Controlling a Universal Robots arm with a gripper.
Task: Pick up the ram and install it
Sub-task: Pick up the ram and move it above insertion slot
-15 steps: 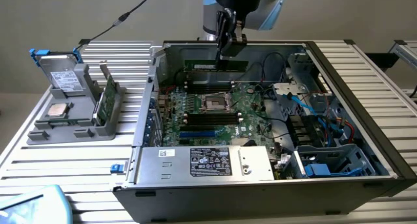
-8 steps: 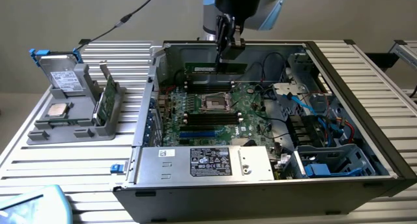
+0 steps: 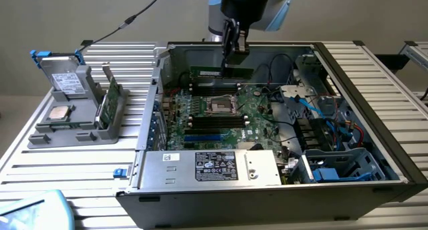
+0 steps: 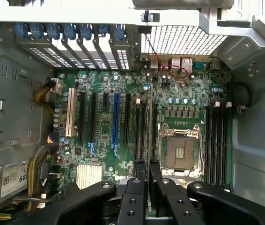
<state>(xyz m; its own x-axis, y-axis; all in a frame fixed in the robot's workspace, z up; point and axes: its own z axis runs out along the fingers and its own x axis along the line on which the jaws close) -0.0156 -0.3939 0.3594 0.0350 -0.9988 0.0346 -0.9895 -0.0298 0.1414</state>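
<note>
The black two-fingered claw is clenched on the ram, a long, narrow green circuit-board stick. It grips the stick by its upper edge, inside the open grey metal computer case. The stick hangs level with its long edge down, well above the green motherboard. It runs parallel to the black memory slots beside the square silver processor socket, probably so that its contact edge meets a slot squarely. It does not touch a slot yet. The wrist view shows it edge-on, as a thin line.
</note>
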